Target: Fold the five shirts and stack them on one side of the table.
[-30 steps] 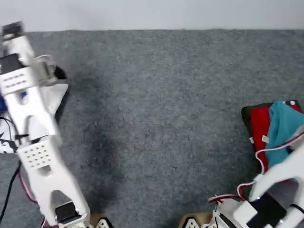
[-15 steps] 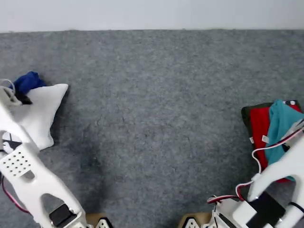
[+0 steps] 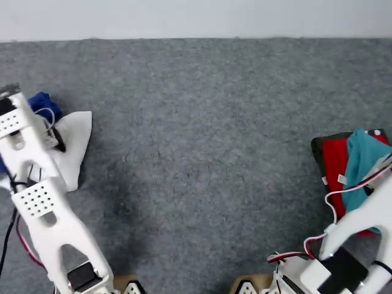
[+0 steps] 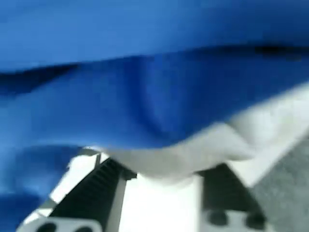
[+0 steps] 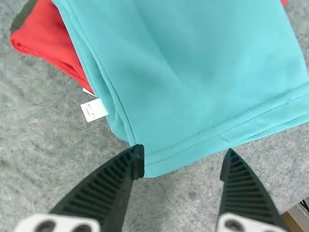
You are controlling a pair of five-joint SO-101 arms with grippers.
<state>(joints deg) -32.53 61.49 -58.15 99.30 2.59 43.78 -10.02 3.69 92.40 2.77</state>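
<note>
nubby grey table [image 3: 214, 153] holds crumpled blue shirt [image 3: 44, 105], smooth teal shirt [image 3: 361, 162]

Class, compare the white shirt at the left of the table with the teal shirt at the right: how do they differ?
The white shirt lies loose and crumpled, one corner sticking out; the teal shirt is folded with a straight hem. The white shirt lies beside a blue shirt; the teal shirt rests on a red shirt. Both lie on the grey table.
</note>
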